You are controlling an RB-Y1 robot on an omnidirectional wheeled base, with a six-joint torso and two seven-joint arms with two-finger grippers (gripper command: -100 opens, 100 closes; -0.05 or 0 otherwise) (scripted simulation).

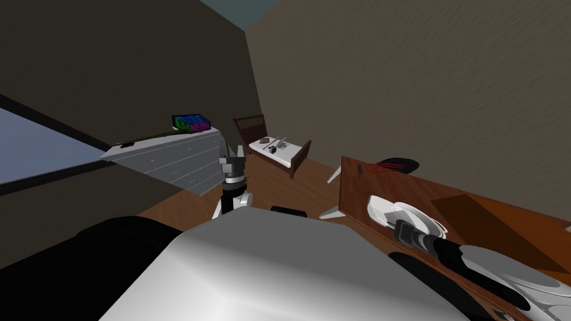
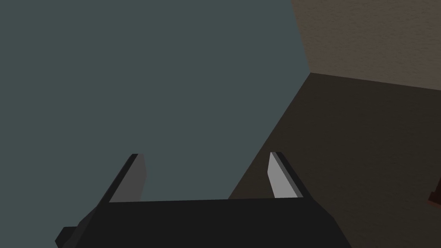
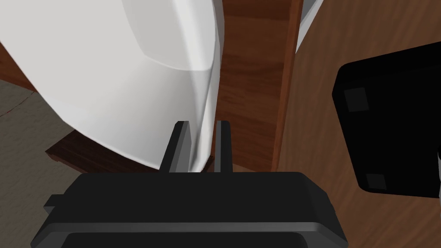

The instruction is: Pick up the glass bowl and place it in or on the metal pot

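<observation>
Bowl (image 3: 129, 64), white and part see-through, sits at the near edge of the worktop (image 3: 254, 86); resting or lifted, cannot tell. Right hand (image 3: 201, 125) is closed on its rim, the thin wall pinched between both fingers. Left hand (image 2: 206, 159) is open, raised and idle.

Risks:
- Rim-only pinch: bowl may swing or slip out on a quick move.
- Low carry toward the pot could knock it on the worktop.
- A slip past the edge means a drop to the floor (image 3: 318, 107).
</observation>
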